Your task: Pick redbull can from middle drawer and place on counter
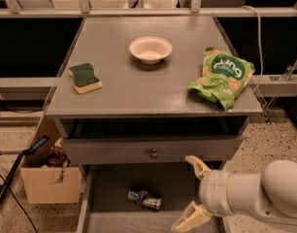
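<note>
Thin blue-and-silver metal: redbull can [145, 198], found lying on its side near the centre of the middle drawer [112, 188] floor, below the counter [139, 89]. Judged light, stiff yet easily dented, smooth and likely slippery, apt to roll on that flat floor. Best taken across the round body at mid-length, squeezed gently. Found the gripper [185, 192] just right of it over the drawer, spread wide, empty, not touching.

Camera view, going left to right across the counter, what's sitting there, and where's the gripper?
In order: sponge → bowl → green snack bag. The gripper is at lower right, jaws open, over the middle drawer, to the right of the redbull can.
</note>
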You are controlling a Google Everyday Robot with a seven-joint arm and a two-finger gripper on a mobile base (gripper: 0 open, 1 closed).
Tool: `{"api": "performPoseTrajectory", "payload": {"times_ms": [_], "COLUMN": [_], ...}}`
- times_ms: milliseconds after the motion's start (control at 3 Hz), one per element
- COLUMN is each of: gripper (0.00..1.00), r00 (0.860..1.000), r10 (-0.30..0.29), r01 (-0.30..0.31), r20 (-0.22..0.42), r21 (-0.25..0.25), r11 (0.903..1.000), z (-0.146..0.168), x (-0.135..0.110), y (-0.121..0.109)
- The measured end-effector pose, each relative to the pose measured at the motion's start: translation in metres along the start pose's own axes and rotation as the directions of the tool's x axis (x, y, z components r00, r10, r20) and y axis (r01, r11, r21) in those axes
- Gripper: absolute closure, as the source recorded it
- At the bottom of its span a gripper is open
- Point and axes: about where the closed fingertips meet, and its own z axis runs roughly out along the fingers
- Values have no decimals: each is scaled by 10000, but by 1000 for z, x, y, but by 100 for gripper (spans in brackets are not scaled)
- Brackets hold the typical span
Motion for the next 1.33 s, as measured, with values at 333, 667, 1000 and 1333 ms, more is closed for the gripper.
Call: {"api": "performPoseTrajectory", "payload": {"times_ms": [333, 667, 1000, 1333], "gripper": [0, 0, 0, 0], "r00": [9993, 9952, 9893, 9855], "r10": [249, 560, 791, 1029], "r01": [-260, -604, -868, -1124], "r20": [-287, -798, -1228, -1350], "r21": [-376, -542, -593, -642], "r11": [9990, 9967, 9945, 9916], "z": [41, 79, 118, 141], "x": [28, 65, 102, 123], "y": [14, 17, 7, 1]}}
